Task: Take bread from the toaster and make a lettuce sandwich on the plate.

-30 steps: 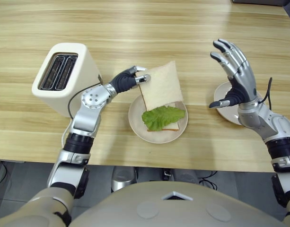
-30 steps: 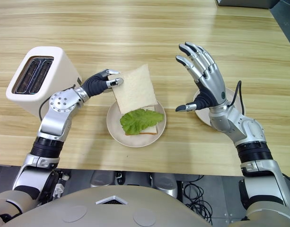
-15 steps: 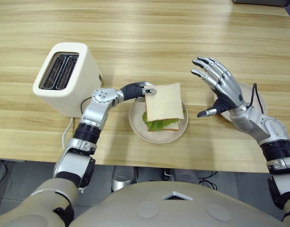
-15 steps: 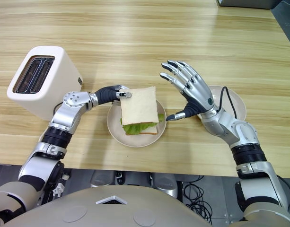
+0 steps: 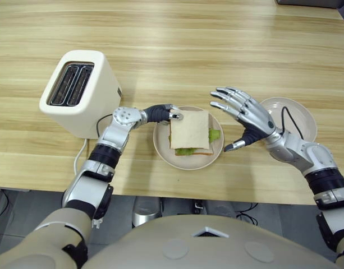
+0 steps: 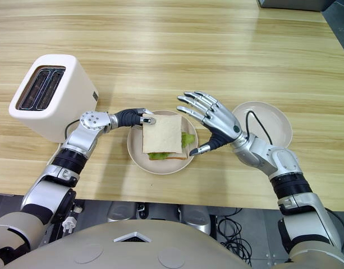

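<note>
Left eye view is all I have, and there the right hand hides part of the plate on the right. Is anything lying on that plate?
Observer: No. The round beige plate on the right holds nothing.
Operator: Does the right hand touch the sandwich?
Observer: No. The right hand hovers open just right of the white square bread slice, apart from it.
Operator: And the left hand?
Observer: The left hand pinches that slice's top-left corner.

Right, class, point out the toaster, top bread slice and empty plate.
toaster point(image 5: 101, 103), left eye view, side wall
top bread slice point(image 5: 189, 129), left eye view, its centre
empty plate point(image 5: 300, 119), left eye view, bare middle
</note>
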Controlling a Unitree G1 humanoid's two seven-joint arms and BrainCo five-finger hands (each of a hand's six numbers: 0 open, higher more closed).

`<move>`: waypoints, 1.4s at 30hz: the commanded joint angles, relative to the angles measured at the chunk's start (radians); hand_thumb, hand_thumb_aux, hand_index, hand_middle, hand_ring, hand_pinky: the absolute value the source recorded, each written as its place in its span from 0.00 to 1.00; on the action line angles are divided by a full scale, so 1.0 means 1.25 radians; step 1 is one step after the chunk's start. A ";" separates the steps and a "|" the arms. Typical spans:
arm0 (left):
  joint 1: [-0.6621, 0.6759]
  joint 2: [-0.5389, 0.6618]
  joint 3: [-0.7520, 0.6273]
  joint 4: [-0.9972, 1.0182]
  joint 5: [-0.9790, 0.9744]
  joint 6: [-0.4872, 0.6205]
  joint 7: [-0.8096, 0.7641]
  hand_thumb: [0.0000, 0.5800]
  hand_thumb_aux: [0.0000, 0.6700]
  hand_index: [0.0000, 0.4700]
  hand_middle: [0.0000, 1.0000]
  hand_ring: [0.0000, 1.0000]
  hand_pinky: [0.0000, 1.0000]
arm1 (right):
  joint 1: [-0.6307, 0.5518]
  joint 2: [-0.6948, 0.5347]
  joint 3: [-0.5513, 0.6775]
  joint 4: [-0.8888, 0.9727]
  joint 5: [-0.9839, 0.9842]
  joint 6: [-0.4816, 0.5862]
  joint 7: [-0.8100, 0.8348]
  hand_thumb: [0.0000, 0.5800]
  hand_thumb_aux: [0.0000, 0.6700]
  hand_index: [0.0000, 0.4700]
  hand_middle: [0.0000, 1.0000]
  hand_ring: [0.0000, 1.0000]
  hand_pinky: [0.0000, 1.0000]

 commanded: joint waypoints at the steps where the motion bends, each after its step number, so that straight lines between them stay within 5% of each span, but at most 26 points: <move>1: -0.015 -0.012 -0.010 0.029 0.023 -0.013 0.020 1.00 1.00 0.98 1.00 1.00 1.00 | -0.011 -0.001 0.026 0.009 -0.007 -0.001 0.040 0.00 0.00 0.00 0.00 0.00 0.00; 27: -0.019 -0.026 -0.041 0.087 0.097 -0.073 0.047 1.00 1.00 0.98 1.00 1.00 1.00 | -0.047 0.062 0.185 0.082 0.005 0.134 0.409 0.00 0.00 0.00 0.00 0.00 0.00; 28: -0.020 -0.025 -0.040 0.086 0.099 -0.075 0.054 0.99 0.92 0.90 1.00 1.00 1.00 | -0.044 0.059 0.189 0.081 0.013 0.132 0.423 0.00 0.00 0.00 0.00 0.00 0.00; 30: -0.026 -0.023 -0.036 0.085 0.107 -0.081 0.073 0.65 0.41 0.40 1.00 1.00 1.00 | -0.037 0.055 0.194 0.078 0.021 0.135 0.443 0.00 0.00 0.00 0.00 0.00 0.00; 31: -0.031 -0.022 -0.033 0.083 0.113 -0.086 0.085 0.65 0.41 0.40 1.00 1.00 1.00 | -0.035 0.053 0.196 0.076 0.024 0.135 0.451 0.00 0.00 0.00 0.00 0.00 0.00; 32: -0.035 -0.022 -0.030 0.080 0.117 -0.089 0.096 0.00 0.00 0.00 1.00 1.00 1.00 | -0.033 0.052 0.196 0.074 0.024 0.137 0.455 0.00 0.00 0.00 0.00 0.00 0.00; 37: -0.064 -0.016 -0.010 0.066 0.142 -0.110 0.178 0.00 0.00 0.00 0.97 0.97 0.97 | -0.029 0.047 0.200 0.066 0.025 0.143 0.470 0.00 0.00 0.00 0.00 0.00 0.00; 39: -0.085 -0.003 -0.005 0.053 0.181 -0.127 0.253 0.00 0.00 0.00 0.18 0.18 0.18 | -0.027 0.046 0.200 0.064 0.025 0.146 0.471 0.00 0.00 0.00 0.00 0.00 0.00; 40: -0.098 0.005 0.000 0.041 0.203 -0.132 0.302 0.00 0.00 0.00 0.00 0.00 0.00 | -0.026 0.044 0.200 0.063 0.025 0.147 0.472 0.00 0.00 0.00 0.00 0.00 0.00; 42: -0.124 0.037 -0.010 0.009 0.295 -0.133 0.422 0.00 0.00 0.00 0.00 0.00 0.00 | -0.024 0.043 0.198 0.063 0.026 0.150 0.472 0.00 0.00 0.00 0.00 0.00 0.00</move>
